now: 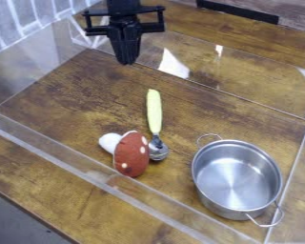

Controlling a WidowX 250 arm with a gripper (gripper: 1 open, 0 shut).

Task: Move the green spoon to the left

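The silver pot (pixel 236 179) sits at near right. Beside the red-capped mushroom toy (pixel 127 152), the green spoon (pixel 154 112) lies with its bowl toward the near side, its handle pointing away, its long axis running nearly near to far. Beyond it, the gripper (pixel 126 61) hangs closed.

Toy mushroom and metal pot on a wooden surface
The white-stemmed mushroom (pixel 127 154), its red cap speckled with white, lies below the frame's centre; the silver pot (pixel 235 179), with looped handles, stands at lower right on brown wood (pixel 66 114), behind a clear panel (pixel 104 178).
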